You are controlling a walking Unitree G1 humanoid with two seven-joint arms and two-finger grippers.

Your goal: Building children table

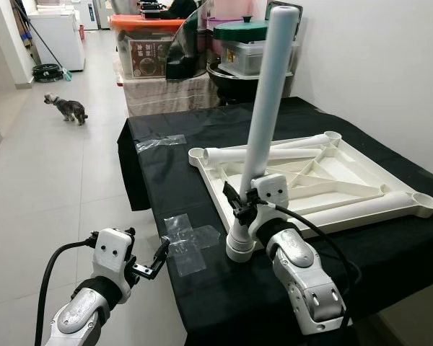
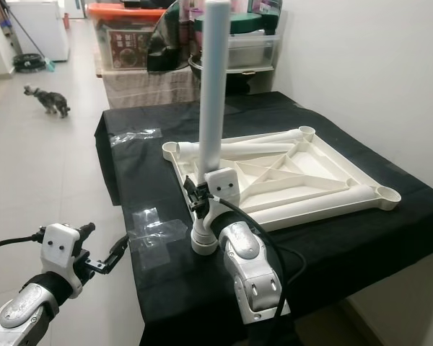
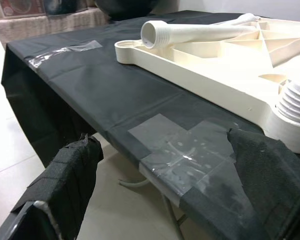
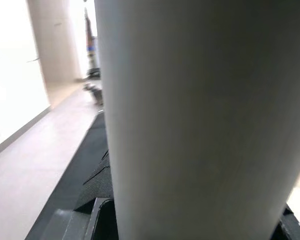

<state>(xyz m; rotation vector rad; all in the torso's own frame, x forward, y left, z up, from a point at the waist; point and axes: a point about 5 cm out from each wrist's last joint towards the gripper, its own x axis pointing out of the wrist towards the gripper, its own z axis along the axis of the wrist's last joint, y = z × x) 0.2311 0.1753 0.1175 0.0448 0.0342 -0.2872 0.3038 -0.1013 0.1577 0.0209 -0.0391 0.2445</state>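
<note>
While the right claw [image 1: 244,204] is clamped on the lower part of an upright white table leg [image 1: 268,101], that leg stands in the near left corner socket [image 1: 239,249] of the upside-down cream table top panel [image 1: 332,184]. Leg long axis near vertical, leaning slightly right toward its top end, threaded end down in the socket. Panel lies flat on the black-clothed tabletop [image 1: 166,173], ribbed underside up, round sockets at its corners. Second leg [image 1: 256,153] lies loose on the panel along its far edge, long axis running left-right, open threaded end pointing to robot's left. A third leg [image 1: 361,209] lies along the near edge, reaching toward the right corner socket.

Clear tape patch [image 1: 190,241] stuck on the cloth at the near left tabletop edge, just beside the occupied socket; another tape strip [image 1: 161,142] farther back on the cloth. Left claw [image 1: 153,264] hovers off the tabletop's left edge over the floor, fingers spread wide, holding nothing, near the tape patch.

Behind the tabletop: orange-lidded storage bin [image 1: 148,43], green-lidded container [image 1: 244,40], dark round pot [image 1: 234,83], all stacked against the wall. White appliance [image 1: 58,36] at far left with a coiled hose [image 1: 47,72] on the floor. Small grey dog [image 1: 68,108] stands on the tiled floor [image 1: 50,187], well apart from the tabletop.
</note>
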